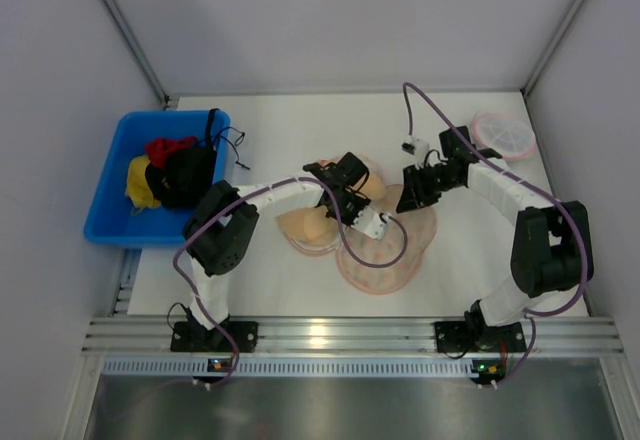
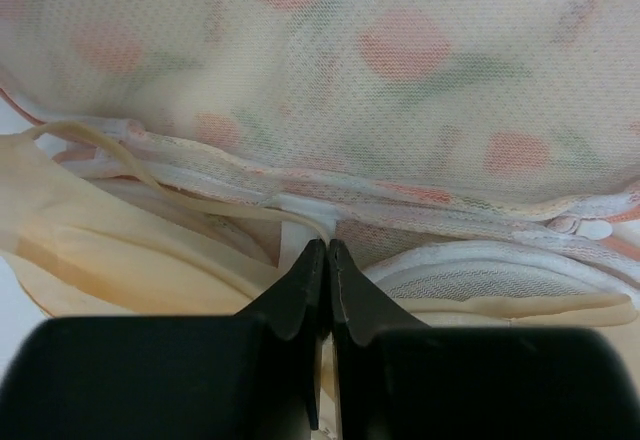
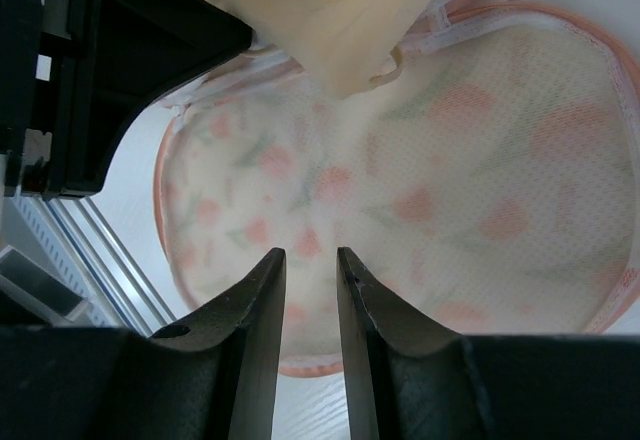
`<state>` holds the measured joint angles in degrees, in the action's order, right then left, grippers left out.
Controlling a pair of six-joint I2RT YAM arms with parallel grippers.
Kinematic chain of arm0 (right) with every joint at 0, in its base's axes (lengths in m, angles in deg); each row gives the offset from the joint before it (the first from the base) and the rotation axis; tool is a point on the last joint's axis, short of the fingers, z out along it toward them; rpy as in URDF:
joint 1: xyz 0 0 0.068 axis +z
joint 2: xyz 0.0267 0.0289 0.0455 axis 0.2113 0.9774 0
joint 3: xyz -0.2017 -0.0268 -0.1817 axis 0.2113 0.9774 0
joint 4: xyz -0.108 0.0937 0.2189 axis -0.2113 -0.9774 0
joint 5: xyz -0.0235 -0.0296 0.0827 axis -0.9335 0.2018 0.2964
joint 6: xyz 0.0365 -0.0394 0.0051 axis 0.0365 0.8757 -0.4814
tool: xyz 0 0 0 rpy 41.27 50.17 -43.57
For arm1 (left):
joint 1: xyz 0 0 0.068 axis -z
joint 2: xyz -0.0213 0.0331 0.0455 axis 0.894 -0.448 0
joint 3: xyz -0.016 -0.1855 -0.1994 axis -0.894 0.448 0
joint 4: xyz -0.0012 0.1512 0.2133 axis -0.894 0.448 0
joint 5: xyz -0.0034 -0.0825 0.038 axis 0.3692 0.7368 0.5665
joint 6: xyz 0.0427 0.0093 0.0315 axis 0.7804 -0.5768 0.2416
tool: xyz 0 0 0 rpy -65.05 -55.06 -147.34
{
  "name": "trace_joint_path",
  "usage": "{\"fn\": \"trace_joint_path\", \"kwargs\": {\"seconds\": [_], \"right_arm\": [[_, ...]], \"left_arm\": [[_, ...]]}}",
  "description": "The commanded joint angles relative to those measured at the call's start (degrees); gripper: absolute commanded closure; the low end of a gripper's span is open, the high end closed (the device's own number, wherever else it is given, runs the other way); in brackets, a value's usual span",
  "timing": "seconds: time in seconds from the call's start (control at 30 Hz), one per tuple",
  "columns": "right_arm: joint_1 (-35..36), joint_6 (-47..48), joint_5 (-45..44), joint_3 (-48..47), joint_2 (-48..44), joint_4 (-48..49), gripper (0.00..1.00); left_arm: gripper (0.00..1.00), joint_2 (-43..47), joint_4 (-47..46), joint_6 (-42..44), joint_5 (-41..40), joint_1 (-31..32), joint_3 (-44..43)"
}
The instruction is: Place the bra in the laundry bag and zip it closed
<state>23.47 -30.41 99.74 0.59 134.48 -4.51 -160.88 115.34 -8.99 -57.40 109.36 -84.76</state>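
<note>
The laundry bag [image 1: 388, 252] lies flat at the table's middle, cream-peach with pink prints and a pink edge. The tan bra [image 1: 312, 228] lies at its left, partly over the bag's open edge. My left gripper [image 1: 347, 197] is over where bra and bag meet. In the left wrist view its jaws [image 2: 327, 247] are shut on a thin tan bra strap [image 2: 150, 168] at the bag's zipper edge [image 2: 420, 205]. A white zipper pull [image 2: 592, 228] sits to the right. My right gripper [image 1: 412, 188] hovers over the bag [image 3: 470, 180], slightly open [image 3: 311, 260] and empty, with the bra [image 3: 340, 20] beyond it.
A blue bin [image 1: 108, 215] with red, yellow and black clothes stands at the left. A round pink-rimmed white mesh item [image 1: 503, 136] lies at the back right. Grey walls enclose the table, and a metal rail [image 1: 330, 335] runs along the near edge.
</note>
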Motion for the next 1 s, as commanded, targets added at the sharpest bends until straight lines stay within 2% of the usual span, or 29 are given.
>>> {"fn": "trace_joint_path", "kwargs": {"seconds": [0.0,0.07,0.23,0.63,0.73,0.77,0.97], "right_arm": [[-1.5,1.7,0.7,-0.8,-1.3,-0.7,0.72],[-1.8,2.3,0.4,-0.7,-1.3,-0.9,0.73],[-2.5,3.0,0.2,-0.4,-1.2,-1.0,0.73],[-3.1,5.5,-1.5,-1.2,-1.2,-3.2,0.73],[-3.4,5.9,-1.6,-1.1,-1.1,-3.5,0.73],[-3.4,5.9,-1.5,-1.1,-1.0,-3.6,0.73],[-3.4,5.7,-2.3,-2.0,-0.8,-4.8,0.73]], "left_arm": [[0.94,2.3,2.7,-1.3,5.1,0.3,-3.4],[1.00,5.4,2.8,-3.5,7.1,0.5,-3.6],[1.00,11.8,2.8,-8.6,12.3,0.6,-4.6],[1.00,17.6,3.7,-12.4,11.0,-1.2,0.0],[0.91,14.9,2.6,-15.8,7.5,-1.4,-1.3],[0.83,13.8,1.9,-18.8,6.7,-1.5,-2.0],[0.68,8.5,-0.9,-32.2,7.3,-4.3,-11.2]]}}
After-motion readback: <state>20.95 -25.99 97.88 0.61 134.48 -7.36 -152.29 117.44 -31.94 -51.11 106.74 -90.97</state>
